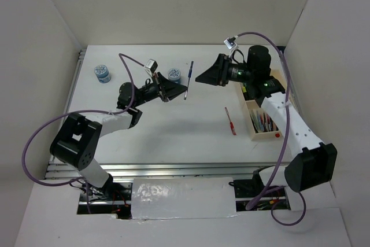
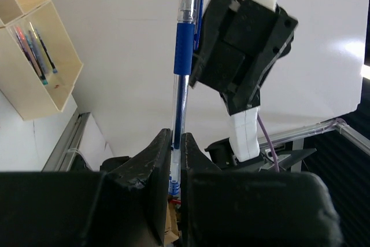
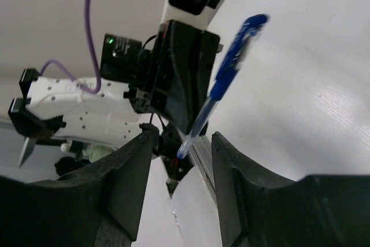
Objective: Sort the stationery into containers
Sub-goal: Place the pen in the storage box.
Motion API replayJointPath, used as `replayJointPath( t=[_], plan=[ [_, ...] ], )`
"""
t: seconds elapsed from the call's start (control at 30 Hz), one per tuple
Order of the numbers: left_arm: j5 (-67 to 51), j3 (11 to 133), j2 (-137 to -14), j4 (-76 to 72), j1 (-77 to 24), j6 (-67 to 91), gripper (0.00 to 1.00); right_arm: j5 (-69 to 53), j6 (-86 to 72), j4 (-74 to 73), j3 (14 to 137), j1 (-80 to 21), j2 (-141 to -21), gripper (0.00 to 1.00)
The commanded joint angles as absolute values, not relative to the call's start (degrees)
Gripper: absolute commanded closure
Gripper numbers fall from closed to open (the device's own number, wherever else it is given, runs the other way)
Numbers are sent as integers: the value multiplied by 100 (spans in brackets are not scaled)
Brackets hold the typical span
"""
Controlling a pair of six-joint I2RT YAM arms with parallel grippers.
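The left pincer (image 2: 175, 143) gripped the blue pen (image 2: 182, 56) by one end. The right pincer (image 3: 182, 140) stood open at the pen's 3 o'clock. The wooden tray (image 1: 265, 137) occupied the 3 o'clock edge of the surface (image 1: 191, 131).

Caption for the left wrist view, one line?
Left end effector shut on a blue pen, with the wooden tray at upper left.

Legible texts, labels, brands, numbers, signs: none can be read in any view.

Items noted as bearing unreadable markings:
- Blue pen (image 2: 183, 56): clear barrel and blue grip are seen close up, but no print can be made out.
- Blue-white pot (image 1: 174, 74), just left of the blue pen: a lid pattern is seen, too small to be read.
- Second blue-white pot (image 1: 103, 73), well left of the blue pen: likewise unreadable.
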State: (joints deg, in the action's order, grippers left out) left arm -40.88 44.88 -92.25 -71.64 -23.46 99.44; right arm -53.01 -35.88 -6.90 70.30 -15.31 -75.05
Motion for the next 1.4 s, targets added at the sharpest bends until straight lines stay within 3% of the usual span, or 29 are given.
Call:
replayJointPath(
  t=[0.0,0.8,0.97,1.1,1.13,1.17,1.23,1.27,1.3,1.37],
  plan=[
    [-3894,4544,-8983,-8534,-2391,10020,100,-4914,-4192,-308,7382,-1617,-7725,48],
    [-3876,4623,-9123,-8420,-2505,9984,100,-4614,-4333,-123,7559,-1978,-8332,49],
    [-3902,4597,-9123,-8394,-2566,9949,100,-4588,-4289,-106,7594,-1986,-8367,65],
    [-3999,4658,-9123,-8148,-2610,9870,99,-4562,-4219,-140,7646,-1986,-8411,83],
    [-4034,4702,-9123,-8043,-2619,9835,94,-4562,-4184,-175,7646,-1986,-8394,90],
    [-4086,4737,-9114,-7903,-2628,9791,77,-4544,-4097,-245,7655,-1995,-8385,93],
    [-4209,4781,-9062,-7526,-2610,9633,54,-4509,-3965,-360,7682,-1986,-8297,100],
    [-4253,4816,-9062,-7271,-2602,9589,6,-4491,-3703,-578,7708,-1986,-8271,100],
    [-4428,4938,-9035,-6625,-2584,9354,1,-4448,-3517,-728,7760,-1952,-8157,100],
    [-4622,5088,-8948,-6050,-2435,8671,1,-4430,-3009,-1201,7787,-1811,-8008,100]
  ],
)
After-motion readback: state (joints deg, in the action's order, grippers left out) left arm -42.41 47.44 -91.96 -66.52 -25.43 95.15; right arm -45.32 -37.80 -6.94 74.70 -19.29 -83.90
